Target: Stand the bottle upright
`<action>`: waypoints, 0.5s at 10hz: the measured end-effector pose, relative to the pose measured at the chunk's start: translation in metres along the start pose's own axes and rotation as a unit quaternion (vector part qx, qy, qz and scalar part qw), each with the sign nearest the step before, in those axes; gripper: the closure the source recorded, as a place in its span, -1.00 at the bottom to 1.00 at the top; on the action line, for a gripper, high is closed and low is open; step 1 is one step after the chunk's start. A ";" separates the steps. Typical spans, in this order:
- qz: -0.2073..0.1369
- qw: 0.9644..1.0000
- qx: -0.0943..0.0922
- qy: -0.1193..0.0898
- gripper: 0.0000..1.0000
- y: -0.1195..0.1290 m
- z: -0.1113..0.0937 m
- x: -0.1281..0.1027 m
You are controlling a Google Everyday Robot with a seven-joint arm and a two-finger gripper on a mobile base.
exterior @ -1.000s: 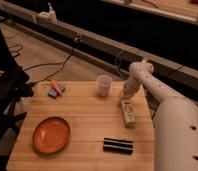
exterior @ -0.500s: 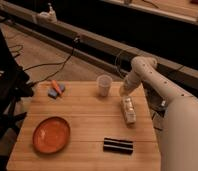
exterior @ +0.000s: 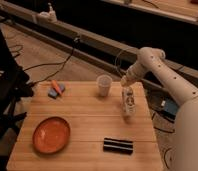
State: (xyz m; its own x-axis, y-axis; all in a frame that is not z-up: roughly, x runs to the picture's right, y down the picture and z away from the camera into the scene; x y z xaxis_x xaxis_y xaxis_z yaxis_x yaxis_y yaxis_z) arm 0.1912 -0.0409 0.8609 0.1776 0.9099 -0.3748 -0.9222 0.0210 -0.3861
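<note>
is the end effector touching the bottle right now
Yes: in the camera view the end effector sits right at the top of the bottle, gripping it.

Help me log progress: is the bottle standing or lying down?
Upright: the bottle hangs from the gripper, long axis near vertical. The shut gripper is at its top, gripping it.

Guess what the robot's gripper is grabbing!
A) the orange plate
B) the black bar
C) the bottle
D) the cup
C: the gripper is shut on the top of the bottle, just right of the cup, at the table's far right side.
</note>
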 end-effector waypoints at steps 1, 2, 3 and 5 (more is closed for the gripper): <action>0.004 1.000 -0.009 -0.019 1.00 0.004 -0.012 -0.011; 0.010 0.999 -0.024 -0.039 1.00 0.011 -0.028 -0.023; 0.012 0.999 -0.027 -0.042 1.00 0.010 -0.032 -0.024; 0.011 0.999 -0.026 -0.041 1.00 0.010 -0.032 -0.024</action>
State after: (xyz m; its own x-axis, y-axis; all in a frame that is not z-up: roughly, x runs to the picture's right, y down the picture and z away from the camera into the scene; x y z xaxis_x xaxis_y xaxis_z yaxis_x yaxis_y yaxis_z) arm 0.1884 -0.0752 0.8390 0.1257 0.9412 -0.3137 -0.9061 -0.0198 -0.4227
